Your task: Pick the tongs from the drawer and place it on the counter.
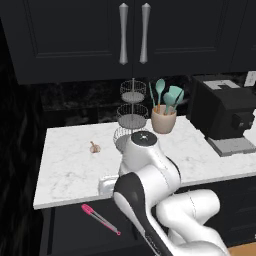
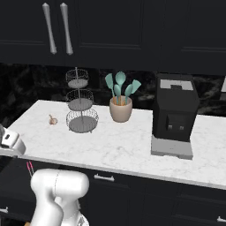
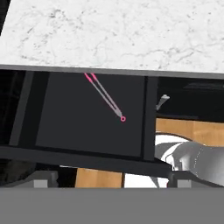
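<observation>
In the open drawer [image 3: 87, 113], below the front edge of the bench [image 1: 75, 170], the tongs [image 1: 100, 219] are seen lying flat on the dark floor. In the left base view they lie slanted, with the bright pink tips to the upper left and the thin grey arms running to the lower right. In the hand view the pink tips are partly hidden under the marble edge, and the handle end points out toward the drawer front.

The hand [image 2: 9, 142] is held above the drawer, just in front of the bench edge, and looks down into it. Its fingers are spread open. Nothing is held by it as far as can be seen.

The tongs are judged to be light and stiff, but very slim, so little surface is offered for a grip. The metal arms are probably smooth and may slip or spring together when squeezed. A hold near the handle end is judged to be safest, because the two arms meet there; the other end is close under the bench edge, so the middle of the arms may be easier to reach. The fingers should be set across the length of the tongs, not along it.
</observation>
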